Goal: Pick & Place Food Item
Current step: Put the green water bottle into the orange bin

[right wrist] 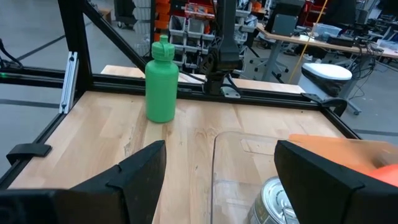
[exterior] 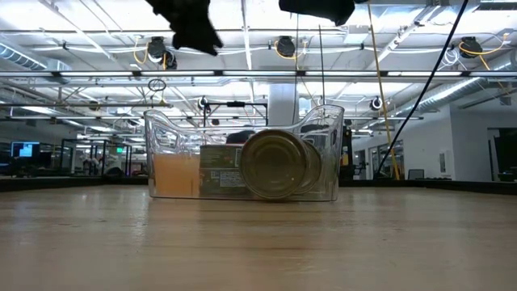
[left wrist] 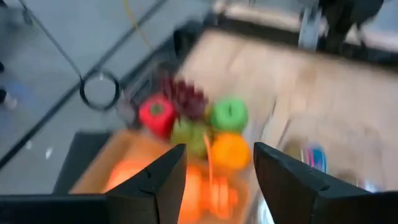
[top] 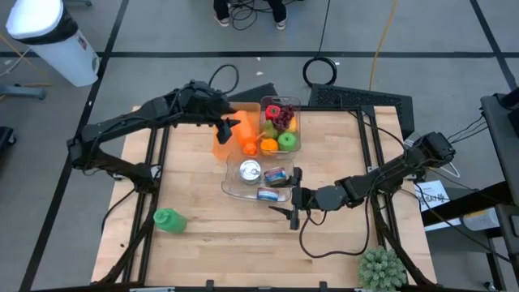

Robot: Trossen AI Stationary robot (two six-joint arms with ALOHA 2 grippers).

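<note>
A clear bin [top: 280,126] at the table's far middle holds a red pepper [left wrist: 155,115], dark grapes [left wrist: 185,95], a green apple [left wrist: 228,114] and an orange [left wrist: 230,151]. Left of it stands an orange tray [top: 223,139] with an orange bottle in it. My left gripper [top: 231,126] hangs open over this tray with nothing between its fingers [left wrist: 158,186]. A second clear bin [top: 253,180] holds a tin can [top: 250,171] and small short tins. My right gripper [top: 292,211] stands open at that bin's near right corner, touching nothing.
A green bottle [top: 166,219] stands upright near the table's left near corner. A small green plant [top: 381,269] sits at the near right corner. Black frame rails [top: 154,162] run along the table's left and right sides. Bare wood lies along the near edge.
</note>
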